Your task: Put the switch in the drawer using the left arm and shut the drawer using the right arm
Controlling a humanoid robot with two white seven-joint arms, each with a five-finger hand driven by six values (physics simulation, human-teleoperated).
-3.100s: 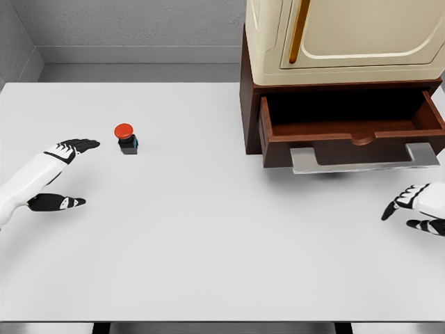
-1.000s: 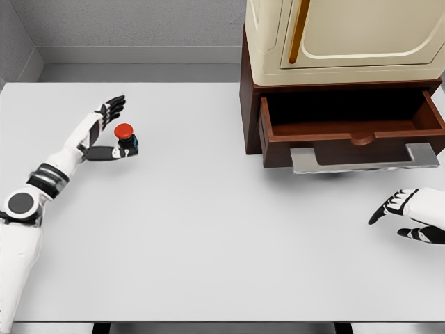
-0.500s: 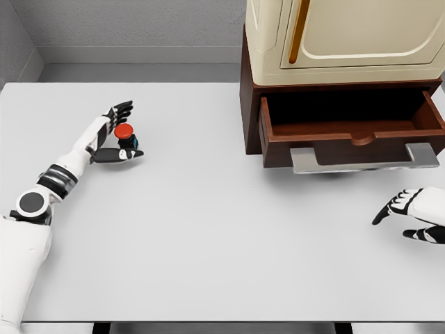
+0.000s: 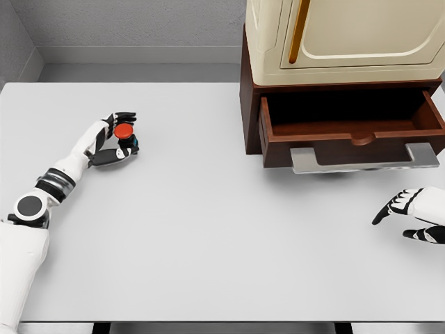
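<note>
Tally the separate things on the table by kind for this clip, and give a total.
Switch, red button, with the left hand closing round it: 1
Cabinet with open drawer: 1
Robot hands, counting the right hand: 2
Total: 4

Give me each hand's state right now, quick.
Left hand: fingers curled around the switch, which sits on the table.
Right hand: open, holding nothing.
</note>
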